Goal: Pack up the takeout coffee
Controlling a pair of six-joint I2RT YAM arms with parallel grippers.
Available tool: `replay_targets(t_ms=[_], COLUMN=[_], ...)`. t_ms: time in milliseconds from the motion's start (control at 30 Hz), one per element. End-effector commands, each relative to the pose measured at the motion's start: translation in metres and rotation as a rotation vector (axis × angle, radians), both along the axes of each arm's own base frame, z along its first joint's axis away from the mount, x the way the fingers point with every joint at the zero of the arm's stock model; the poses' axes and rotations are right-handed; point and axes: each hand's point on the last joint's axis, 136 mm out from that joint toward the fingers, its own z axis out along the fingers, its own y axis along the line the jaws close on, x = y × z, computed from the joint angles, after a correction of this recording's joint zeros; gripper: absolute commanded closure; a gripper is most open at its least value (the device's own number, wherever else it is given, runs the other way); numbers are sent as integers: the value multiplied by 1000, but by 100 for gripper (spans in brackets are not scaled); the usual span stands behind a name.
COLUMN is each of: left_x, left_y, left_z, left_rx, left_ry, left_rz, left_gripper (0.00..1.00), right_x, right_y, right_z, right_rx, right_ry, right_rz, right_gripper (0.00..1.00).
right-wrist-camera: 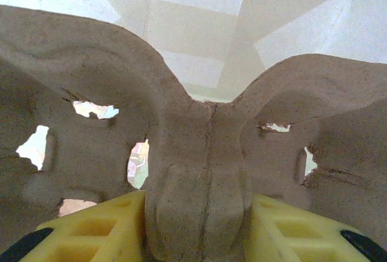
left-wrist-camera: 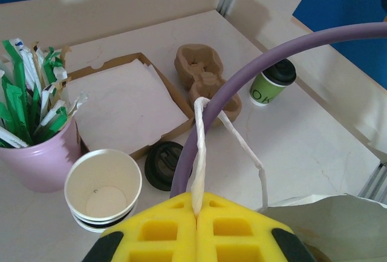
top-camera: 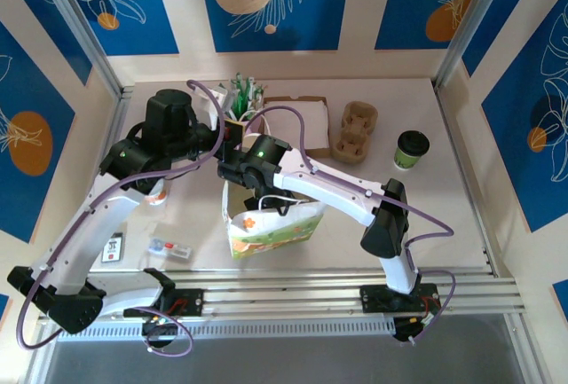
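Observation:
The takeout coffee, a dark-green cup with a black lid, stands alone at the back right of the table, far from both grippers. The flowered paper bag stands open at the front middle. My left gripper is shut on the bag's white twisted handle and holds it up. Over the bag's mouth, my right gripper is shut on the middle ridge of a brown pulp cup carrier, with the bag's pale inside visible beyond it.
More pulp carriers lie at the back, beside a flat box of napkins. A pink cup of green-wrapped straws, stacked lidless cups and black lids stand to the left. My purple cable arcs overhead.

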Motion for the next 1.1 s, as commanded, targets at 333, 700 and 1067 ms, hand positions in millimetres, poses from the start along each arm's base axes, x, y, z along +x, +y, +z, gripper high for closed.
replay_targets(t_ms=[333, 700, 1067], left_x=[-113, -121, -111], left_y=[-32, -30, -40], left_z=[-67, -75, -11], left_rx=[69, 51, -46], left_ry=[301, 312, 191], left_rz=[-418, -432, -436], left_gripper=[86, 82, 98], right_x=[24, 20, 12], right_y=[20, 19, 15], right_z=[22, 18, 19], right_rx=[231, 245, 253], right_ry=[-56, -50, -40], right_rz=[-42, -34, -28], right_gripper=[56, 51, 51])
